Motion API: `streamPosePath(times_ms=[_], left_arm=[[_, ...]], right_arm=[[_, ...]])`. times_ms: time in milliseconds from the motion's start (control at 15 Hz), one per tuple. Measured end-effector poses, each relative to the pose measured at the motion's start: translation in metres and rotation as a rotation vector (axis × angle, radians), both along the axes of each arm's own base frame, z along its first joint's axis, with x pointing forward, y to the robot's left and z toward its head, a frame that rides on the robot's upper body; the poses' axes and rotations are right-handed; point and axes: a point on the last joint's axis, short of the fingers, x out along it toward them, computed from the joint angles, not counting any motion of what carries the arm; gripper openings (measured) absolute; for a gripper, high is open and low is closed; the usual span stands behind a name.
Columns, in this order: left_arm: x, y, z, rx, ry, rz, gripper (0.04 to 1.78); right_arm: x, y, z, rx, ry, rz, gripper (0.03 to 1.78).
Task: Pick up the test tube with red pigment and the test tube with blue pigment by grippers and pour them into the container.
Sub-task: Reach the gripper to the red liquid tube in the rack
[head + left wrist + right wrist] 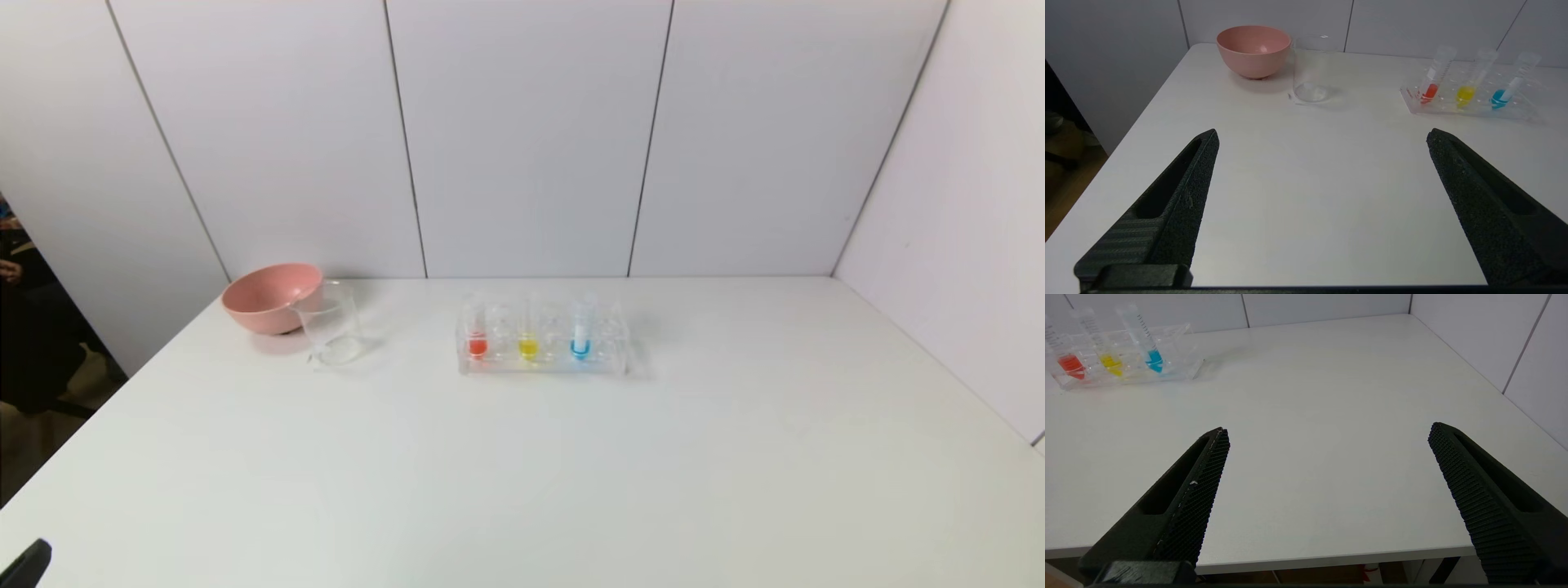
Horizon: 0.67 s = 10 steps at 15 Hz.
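The red tube [478, 331] and the blue tube [580, 333] stand upright in a clear rack [543, 363] at the table's far middle, a yellow tube [528, 333] between them. The clear beaker [331, 322] stands to the rack's left, empty. In the left wrist view the red tube [1433, 77], blue tube [1511, 83] and beaker [1312, 69] lie far ahead. My left gripper [1323, 136] is open and empty over the near left of the table; only a tip shows in the head view [24, 563]. My right gripper [1329, 430] is open and empty at the near right edge.
A pink bowl [273, 298] sits just behind and left of the beaker, touching or nearly touching it. White wall panels close the back and right sides. The table's front edge [1331, 561] lies under my right gripper. The table's left edge drops to the floor.
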Motion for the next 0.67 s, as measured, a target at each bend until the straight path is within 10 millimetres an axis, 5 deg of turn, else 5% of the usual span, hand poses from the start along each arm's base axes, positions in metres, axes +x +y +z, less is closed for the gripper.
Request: streamPosePath(times_ms=[333,667], left_arm=[[0.086,-0.007,0.038,-0.018,0.111,-0.091,1.78],[0.19,-0.026,0.036,-0.031,0.198,-0.32,1.78]], right_arm=[[0.0,0.0,0.0,0.0,0.0,0.0,1.77],[0.0,0.0,0.0,0.0,0.0,0.0,1.77]])
